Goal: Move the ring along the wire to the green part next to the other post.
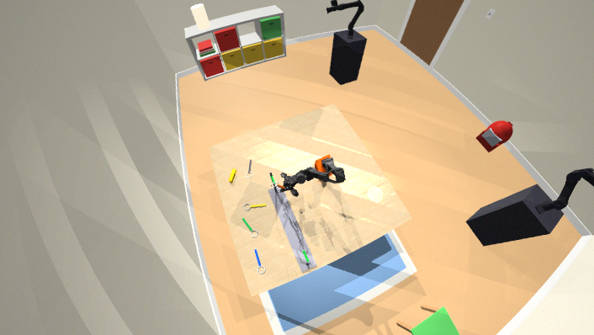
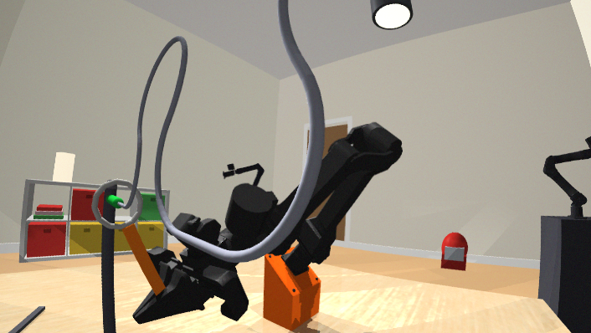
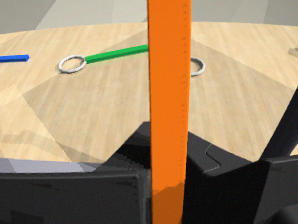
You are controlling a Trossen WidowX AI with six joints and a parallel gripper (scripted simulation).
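Observation:
My gripper [image 1: 284, 186] [image 2: 158, 289] [image 3: 155, 130] is shut on the orange handle [image 2: 141, 257] [image 3: 169, 100], which tilts up to the ring. The pale ring [image 2: 95, 205] appears around the end of the grey wire [image 2: 317, 125] and the green part [image 1: 273, 179] [image 2: 115, 201] at the far post [image 2: 108, 268]. Whether the ring touches the wire or is over the green part or just beside it, I cannot tell. The gripper is below the wire's end, to the right of that post in the exterior view. The other green part [image 1: 305, 256] is at the opposite end.
The wire's low bend passes in front of the arm in the exterior view. A grey base strip [image 1: 288, 215] lies under the wire. Loose rings with yellow [image 1: 257, 205], green [image 1: 247, 225] [image 3: 117, 54], blue [image 1: 257, 257] and grey [image 1: 250, 165] handles lie beyond it, with a yellow block [image 1: 232, 175].

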